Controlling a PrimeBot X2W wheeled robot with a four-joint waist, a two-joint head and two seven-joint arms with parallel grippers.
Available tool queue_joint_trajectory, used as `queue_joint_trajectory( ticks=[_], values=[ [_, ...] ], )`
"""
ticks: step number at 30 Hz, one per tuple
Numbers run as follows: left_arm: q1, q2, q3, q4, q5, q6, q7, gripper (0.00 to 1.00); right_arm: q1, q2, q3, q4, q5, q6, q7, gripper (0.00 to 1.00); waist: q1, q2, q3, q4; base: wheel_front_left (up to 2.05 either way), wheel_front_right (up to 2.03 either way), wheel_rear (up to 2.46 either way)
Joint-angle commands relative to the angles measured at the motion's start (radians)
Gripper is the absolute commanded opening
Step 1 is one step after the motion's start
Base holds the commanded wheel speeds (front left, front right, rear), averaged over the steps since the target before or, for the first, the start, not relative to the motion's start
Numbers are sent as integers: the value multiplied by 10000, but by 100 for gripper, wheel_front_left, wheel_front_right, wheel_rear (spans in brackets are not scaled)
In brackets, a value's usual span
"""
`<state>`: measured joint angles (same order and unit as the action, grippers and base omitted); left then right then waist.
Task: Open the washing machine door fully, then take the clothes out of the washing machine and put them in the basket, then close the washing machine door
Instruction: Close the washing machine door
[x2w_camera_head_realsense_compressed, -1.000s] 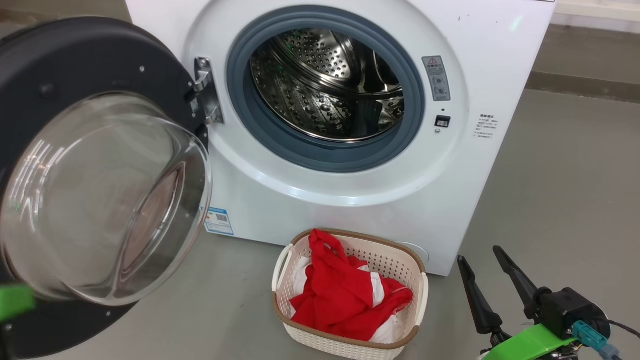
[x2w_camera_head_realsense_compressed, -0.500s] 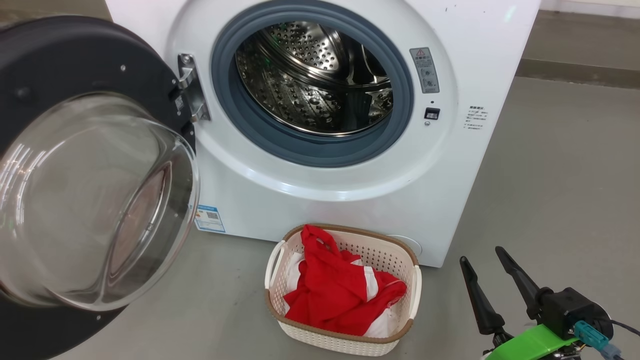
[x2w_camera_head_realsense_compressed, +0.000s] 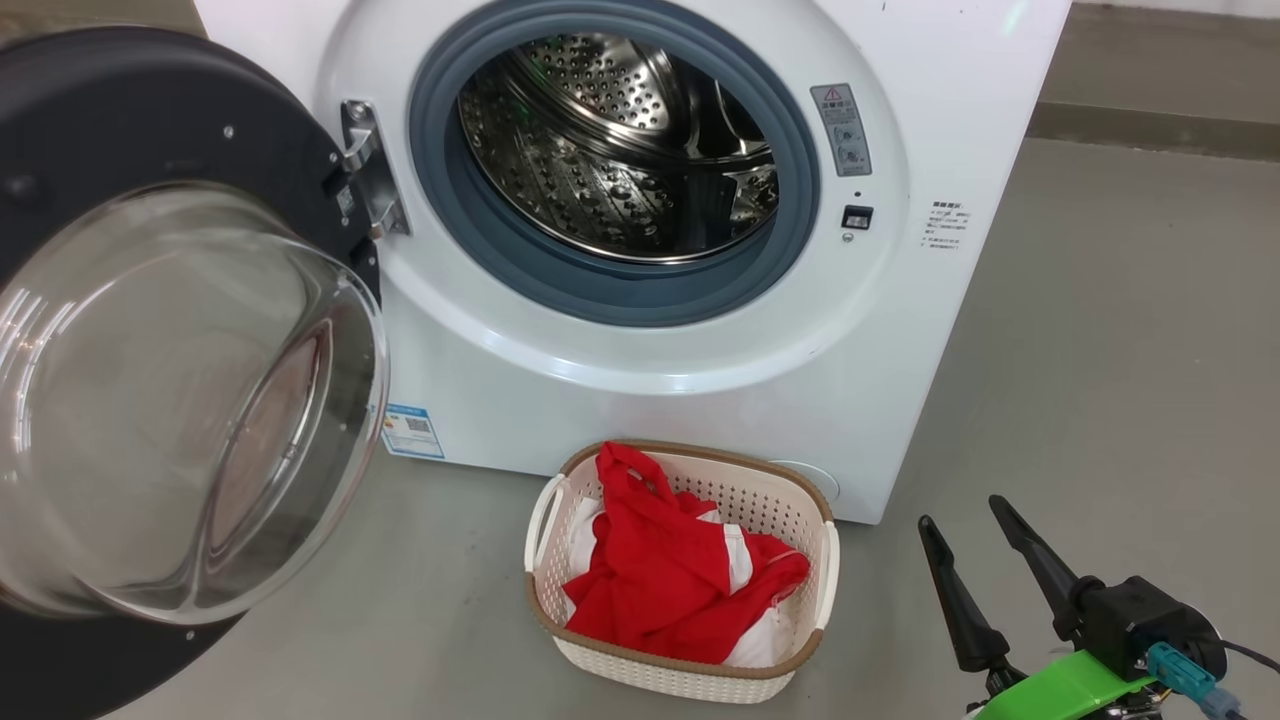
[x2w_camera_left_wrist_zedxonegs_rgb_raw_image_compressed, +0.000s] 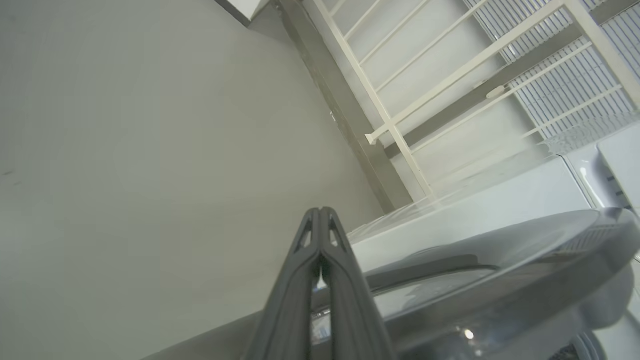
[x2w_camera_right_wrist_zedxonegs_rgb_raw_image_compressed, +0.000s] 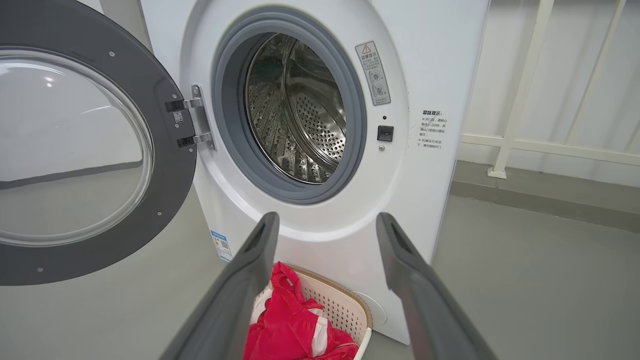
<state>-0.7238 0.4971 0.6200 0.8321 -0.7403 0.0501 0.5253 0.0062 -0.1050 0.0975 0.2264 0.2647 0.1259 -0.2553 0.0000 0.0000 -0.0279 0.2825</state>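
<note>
Head view: grey floor (x2w_camera_head_realsense_compressed: 1120, 350), basket (x2w_camera_head_realsense_compressed: 640, 668) standing on it.

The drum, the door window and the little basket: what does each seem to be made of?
The drum looks like polished steel, mirror-bright with rows of punched holes. The door window is clear and glossy, bulging like a bowl; glass by its reflections, though clear plastic is possible. The basket is probably moulded plastic, matt cream with a perforated wall and a brown woven-look rim.
</note>
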Motion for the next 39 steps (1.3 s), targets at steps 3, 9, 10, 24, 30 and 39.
queue_joint_trajectory(
  ticks=[3,9,10,24,30,39],
  values=[
    [-202,606,331,-220,-576,-329,851,0,-224,-159,193,-170,161,48,-65,100,0,0,57,-6,0,0,0],
    [324,386,654,-666,-1305,-712,1955,0,-269,-141,259,-92,201,48,-65,100,0,0,124,-69,0,0,0],
    [444,299,710,-779,-1437,-778,2129,0,-271,-146,256,-87,214,48,-65,100,0,0,139,-70,0,0,0],
    [1940,-1528,1349,-3625,-2843,-726,3437,0,-171,-132,251,94,253,48,-65,100,0,0,38,126,0,0,0],
    [2562,-2452,1355,-5301,-3218,-424,3915,0,-97,-119,305,111,250,48,-65,100,0,0,-46,214,0,0,0],
    [3242,-3539,736,-7337,-3242,-240,4417,0,-98,-131,437,135,272,48,-65,100,0,0,-84,256,0,0,0]
  ],
)
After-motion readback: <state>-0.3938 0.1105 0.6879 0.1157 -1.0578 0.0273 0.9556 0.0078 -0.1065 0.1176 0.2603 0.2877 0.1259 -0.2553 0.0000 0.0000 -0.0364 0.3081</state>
